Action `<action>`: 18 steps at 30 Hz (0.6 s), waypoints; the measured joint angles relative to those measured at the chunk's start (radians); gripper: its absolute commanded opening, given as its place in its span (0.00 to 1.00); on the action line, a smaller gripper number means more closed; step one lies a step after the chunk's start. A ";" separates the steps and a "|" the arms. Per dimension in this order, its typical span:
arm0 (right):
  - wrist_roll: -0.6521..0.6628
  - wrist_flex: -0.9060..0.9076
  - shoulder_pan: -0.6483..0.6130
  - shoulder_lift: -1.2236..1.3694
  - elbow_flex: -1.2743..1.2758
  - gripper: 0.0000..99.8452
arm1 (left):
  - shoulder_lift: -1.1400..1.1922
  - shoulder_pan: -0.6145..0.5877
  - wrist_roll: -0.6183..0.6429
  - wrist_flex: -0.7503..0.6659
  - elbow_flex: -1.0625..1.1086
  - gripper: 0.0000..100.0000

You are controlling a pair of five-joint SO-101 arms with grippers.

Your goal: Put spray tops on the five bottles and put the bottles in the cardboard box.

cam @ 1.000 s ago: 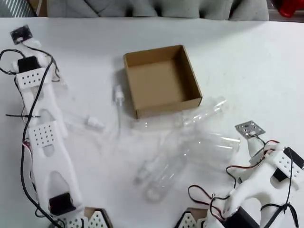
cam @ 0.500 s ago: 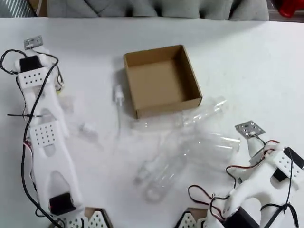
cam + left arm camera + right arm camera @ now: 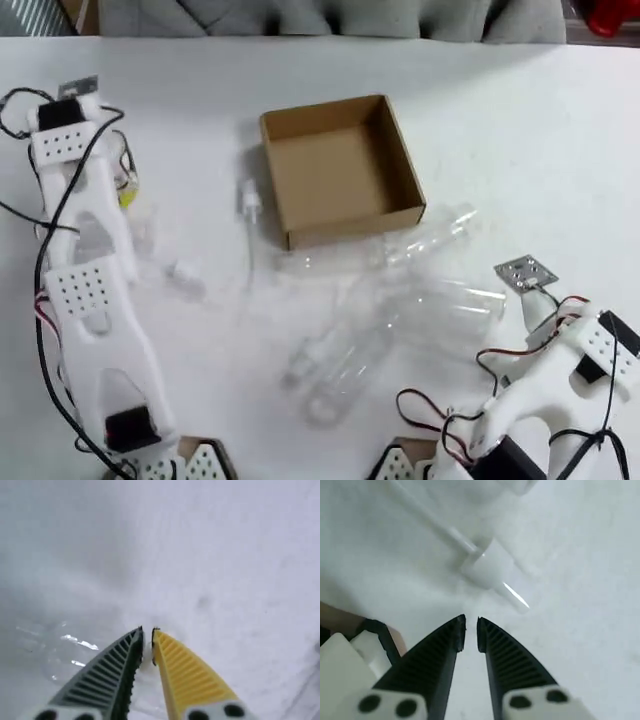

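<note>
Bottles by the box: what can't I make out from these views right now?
- High view: the clear bottles overlap and fade into the white table; their count is unclear.
- High view: the left arm hides the table beneath it.
- Left wrist view: the clear thing beside the left gripper is blurred and partly behind it.

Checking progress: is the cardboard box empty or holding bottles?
Empty. The high view shows the cardboard box with a bare floor; clear bottles lie outside on the table.

text: none legible | labels: none | nums/signs: none
</note>
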 measured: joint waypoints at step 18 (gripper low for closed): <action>0.005 -0.126 0.002 0.000 0.054 0.02 | -0.445 -0.046 0.002 0.000 0.393 0.05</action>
